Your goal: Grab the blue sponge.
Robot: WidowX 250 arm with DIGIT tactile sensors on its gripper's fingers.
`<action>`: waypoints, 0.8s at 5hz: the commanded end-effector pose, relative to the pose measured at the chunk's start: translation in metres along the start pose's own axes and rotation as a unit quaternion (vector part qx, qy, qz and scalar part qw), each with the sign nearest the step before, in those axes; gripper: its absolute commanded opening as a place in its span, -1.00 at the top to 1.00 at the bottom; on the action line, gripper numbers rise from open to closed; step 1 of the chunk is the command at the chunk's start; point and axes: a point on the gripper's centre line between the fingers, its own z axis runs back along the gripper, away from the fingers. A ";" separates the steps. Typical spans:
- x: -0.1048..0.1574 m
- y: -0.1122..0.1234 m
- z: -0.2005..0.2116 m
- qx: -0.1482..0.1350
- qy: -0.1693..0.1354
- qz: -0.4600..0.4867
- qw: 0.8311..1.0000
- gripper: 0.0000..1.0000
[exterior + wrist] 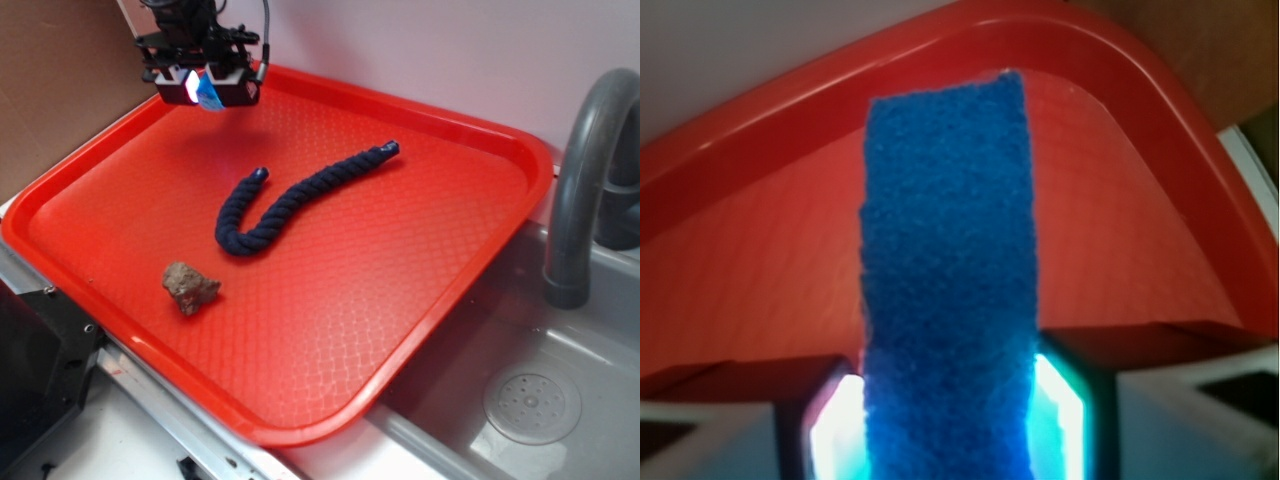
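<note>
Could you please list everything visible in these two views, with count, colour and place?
blue sponge: one, bright blue, held above the tray's far left corner
rope: one, dark navy, twisted, curved across the tray's middle
rock: one, brown, on the tray, near its front left edge
tray: one, red, on the counter beside the sink
sink: one, grey, right of the tray, with a round drain
faucet: one, grey, arched over the sink
gripper: one, black, jaws closed on the sponge
</note>
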 end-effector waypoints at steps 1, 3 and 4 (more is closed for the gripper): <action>-0.014 -0.008 0.048 -0.002 0.054 -0.086 0.995 1.00; -0.069 -0.035 0.107 0.006 0.090 -0.242 0.966 1.00; -0.083 -0.037 0.145 -0.018 0.072 -0.273 0.959 1.00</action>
